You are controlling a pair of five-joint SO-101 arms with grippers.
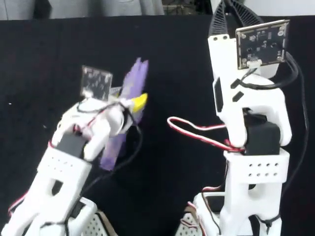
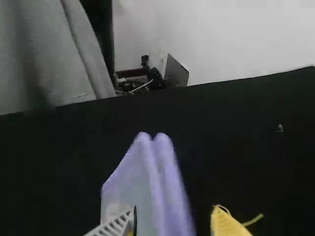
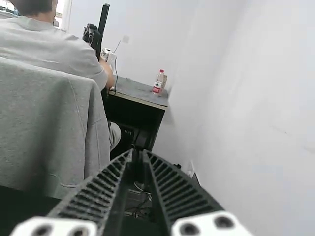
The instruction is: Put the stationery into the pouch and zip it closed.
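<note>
A purple pouch (image 1: 129,93) hangs lifted above the black table (image 1: 177,64), between my left fingers at about mid-length. My left gripper (image 1: 129,104) is partly open and opening around it, with a white ridged finger on one side and a yellow finger (image 1: 140,101) on the other. In the left wrist view the pouch (image 2: 152,187) stands up between the white finger (image 2: 118,225) and the yellow finger (image 2: 225,223). My right gripper (image 1: 231,12) is raised high at the table's far right. Its black ridged fingers (image 3: 162,184) are pressed together on nothing, pointing away from the table toward the room.
A red and white cable (image 1: 197,132) loops out from the right arm toward the table's middle. Grey cloth (image 2: 44,49) hangs beyond the table's far edge, next to a small box with cables (image 2: 147,78) by the wall.
</note>
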